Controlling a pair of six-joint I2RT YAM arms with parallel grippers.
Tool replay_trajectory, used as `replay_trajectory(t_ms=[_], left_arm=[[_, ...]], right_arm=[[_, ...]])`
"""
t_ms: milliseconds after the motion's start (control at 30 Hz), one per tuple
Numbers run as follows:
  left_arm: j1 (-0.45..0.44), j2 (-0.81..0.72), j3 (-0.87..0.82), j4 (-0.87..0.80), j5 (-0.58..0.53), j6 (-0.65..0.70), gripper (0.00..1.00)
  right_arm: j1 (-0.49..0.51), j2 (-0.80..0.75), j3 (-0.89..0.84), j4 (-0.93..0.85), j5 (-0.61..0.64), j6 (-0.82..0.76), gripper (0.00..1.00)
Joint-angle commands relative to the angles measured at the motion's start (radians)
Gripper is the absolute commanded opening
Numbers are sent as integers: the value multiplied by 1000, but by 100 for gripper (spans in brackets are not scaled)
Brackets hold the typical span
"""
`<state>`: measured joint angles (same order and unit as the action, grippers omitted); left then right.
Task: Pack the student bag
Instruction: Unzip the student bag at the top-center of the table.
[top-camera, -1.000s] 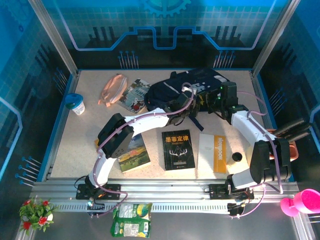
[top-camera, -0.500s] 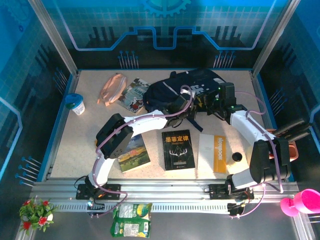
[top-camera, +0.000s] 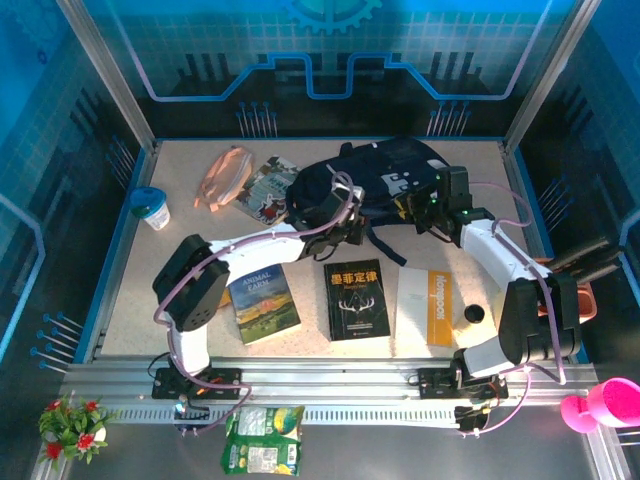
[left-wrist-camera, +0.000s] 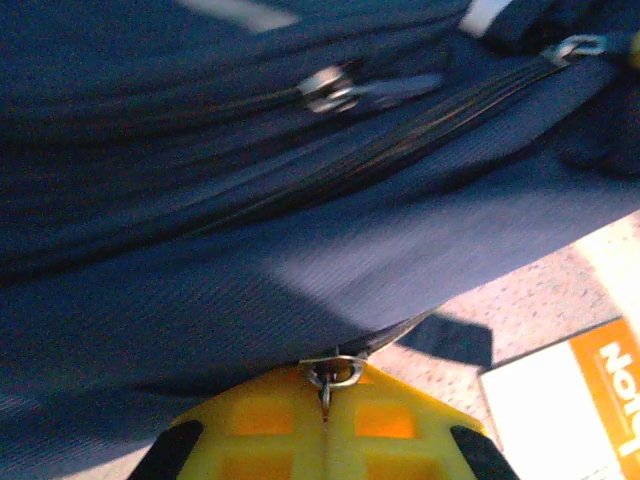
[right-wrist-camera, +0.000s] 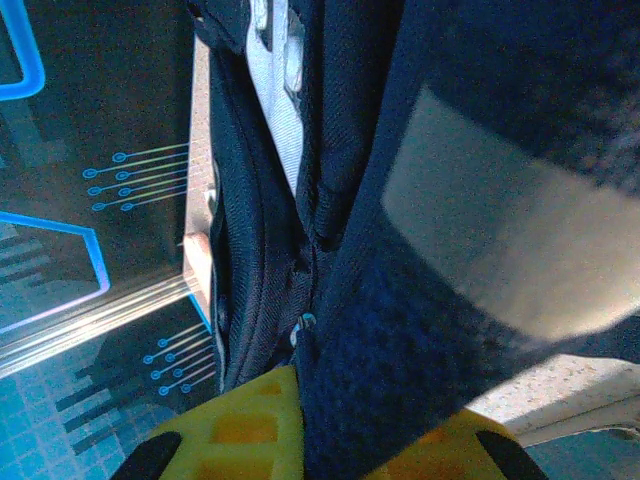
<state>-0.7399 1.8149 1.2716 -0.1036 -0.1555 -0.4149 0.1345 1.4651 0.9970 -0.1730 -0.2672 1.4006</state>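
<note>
The large dark navy fabric backpack (top-camera: 375, 170) lies at the far middle of the table (top-camera: 170, 240). The left gripper (left-wrist-camera: 328, 390) is clenched on its metal zipper pull (left-wrist-camera: 331, 370); the right gripper (right-wrist-camera: 365, 405) pinches the backpack's dark fabric.

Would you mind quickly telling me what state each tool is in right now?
Left tool: closed, pinching a zipper pull of the student bag.
Right tool: closed on the student bag's fabric.

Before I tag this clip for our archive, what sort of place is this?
Likely a robot demo or data-collection booth: blue printed panels wall in the tabletop, two robot arms stand on a slotted rail, a backpack and books laid out.
</note>
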Motion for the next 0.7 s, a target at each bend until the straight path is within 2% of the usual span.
replay_trajectory(t_ms=[0, 167, 367, 533, 667], left_arm=[[60, -86, -68, -75, -11, 29, 0], [126, -138, -143, -91, 9, 62, 0], [162, -124, -159, -55, 103, 105, 0], [165, -77, -133, -11, 140, 110, 13], [168, -44, -114, -4, 153, 108, 16]], right_arm=[[-28, -8, 30, -19, 55, -49, 0], [-28, -10, 28, -26, 66, -66, 0], [-23, -12, 24, -14, 52, -74, 0], [-19, -18, 29, -11, 40, -75, 0], [-19, -23, 26, -11, 38, -73, 0]])
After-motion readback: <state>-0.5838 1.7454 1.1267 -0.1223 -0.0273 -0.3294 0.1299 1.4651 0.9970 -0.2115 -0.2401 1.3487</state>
